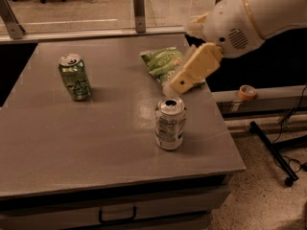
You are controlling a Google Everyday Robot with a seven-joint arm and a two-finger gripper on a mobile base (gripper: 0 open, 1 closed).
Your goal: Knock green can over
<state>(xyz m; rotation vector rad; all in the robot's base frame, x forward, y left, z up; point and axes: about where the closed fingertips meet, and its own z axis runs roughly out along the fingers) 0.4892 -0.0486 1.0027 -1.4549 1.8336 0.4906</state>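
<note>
Dark-green and shiny, the green can [75, 78] stands upright on the grey table [72, 147], towards the 10 o'clock part of the tabletop, its silver top facing up and its pale triangular emblem turned to the camera. Nothing touches it, and bare table surrounds it on every side.

From the can, the flat green chip bag [160, 62] lies at about 3 o'clock, well apart, near the far right edge of the table. A silver-white can [170, 123] with a printed label stands upright at about 4 o'clock from the green can, nearer the front edge.

The gripper [173, 84] hangs above the table at roughly 3 o'clock from the green can, over the near end of the chip bag and just beyond the silver-white can at its 12 o'clock. It is a cream block angled down and to the left from the white arm [244, 18], which enters from the upper right. Whether the gripper is open or closed cannot be told from this view. It holds nothing that can be seen.

As a judgement, the task is at its approach stage: no contact with the green can has been made and the knock is not yet done. What is left is to carry the gripper across the table towards 9 o'clock, passing behind the silver-white can without clipping it, and then push the green can's side until it tips.
</note>
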